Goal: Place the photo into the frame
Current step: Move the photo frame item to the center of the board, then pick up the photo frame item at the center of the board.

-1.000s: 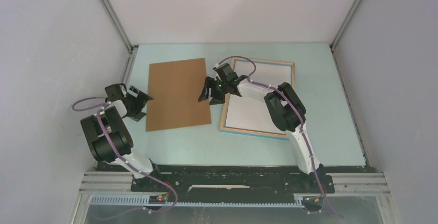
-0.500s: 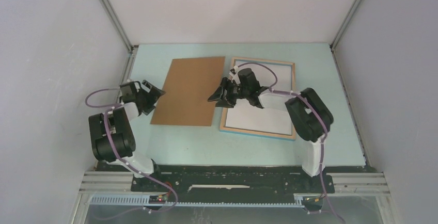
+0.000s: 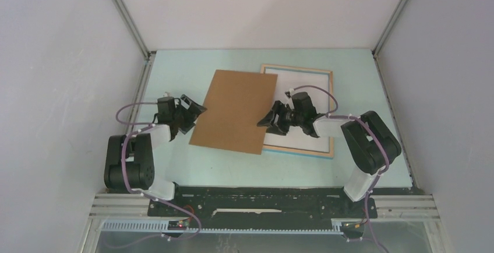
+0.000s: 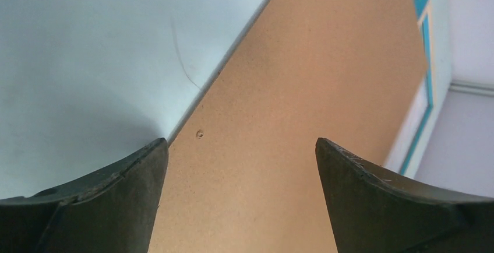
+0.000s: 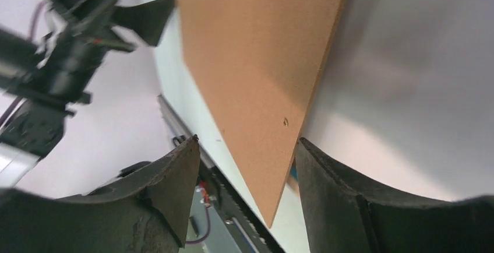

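The frame [image 3: 298, 67] lies flat at the right, its light wood rim up and a blue edge [image 4: 428, 49] showing. A white sheet [image 3: 304, 90] fills its opening. No printed picture shows, so I cannot tell if this is the photo. A plain brown backing board [image 3: 236, 110] lies tilted, covering the frame's left side. My left gripper [image 3: 193, 113] stands open at the board's left edge, its fingers spread above the board [image 4: 303, 90]. My right gripper [image 3: 269, 120] is open around the middle of the board's right side, with one fingertip [image 5: 303, 148] against the board's edge.
The pale blue-green table top [image 3: 175, 165] is walled on three sides by white panels. A black and aluminium rail [image 3: 262, 206] carrying both arm bases runs along the near edge. In the right wrist view the left arm [image 5: 70, 60] shows beyond the board.
The board has slid right and turned, from beside the frame to overlapping its left side. Both grippers moved right with it, and the right arm drew back toward the near side.
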Robot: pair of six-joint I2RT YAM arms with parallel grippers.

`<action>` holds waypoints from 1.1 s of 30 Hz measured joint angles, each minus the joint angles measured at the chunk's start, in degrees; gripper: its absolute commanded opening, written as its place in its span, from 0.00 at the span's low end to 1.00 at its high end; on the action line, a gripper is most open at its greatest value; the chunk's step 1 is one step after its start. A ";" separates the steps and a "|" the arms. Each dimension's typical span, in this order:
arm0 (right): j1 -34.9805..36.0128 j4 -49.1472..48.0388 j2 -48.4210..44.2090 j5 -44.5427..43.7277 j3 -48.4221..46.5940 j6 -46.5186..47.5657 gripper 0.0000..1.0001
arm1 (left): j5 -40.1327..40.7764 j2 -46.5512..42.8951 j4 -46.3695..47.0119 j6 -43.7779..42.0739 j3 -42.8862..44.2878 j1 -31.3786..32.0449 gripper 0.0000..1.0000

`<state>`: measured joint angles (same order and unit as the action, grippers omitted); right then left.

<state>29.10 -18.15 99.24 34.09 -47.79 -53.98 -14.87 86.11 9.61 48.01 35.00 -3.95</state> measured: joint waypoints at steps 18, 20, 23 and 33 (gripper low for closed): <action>-2.73 -6.05 0.76 0.42 9.40 -1.62 0.42 | -8.85 -8.79 4.57 9.35 -11.69 6.88 0.93; -2.71 -2.60 -2.23 -0.44 9.09 -0.20 0.31 | -9.49 -9.99 2.97 8.92 -11.87 6.95 0.94; -2.45 3.93 -9.51 -1.84 7.82 1.97 0.12 | -10.38 -13.55 0.02 7.91 -12.11 7.39 0.94; -5.25 26.05 -22.91 -3.91 0.79 9.57 0.00 | -10.36 -32.22 -13.22 -0.55 -10.91 7.58 0.97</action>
<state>23.86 7.90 76.34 30.17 -47.00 -44.40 -25.23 53.89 -3.62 47.46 24.10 3.64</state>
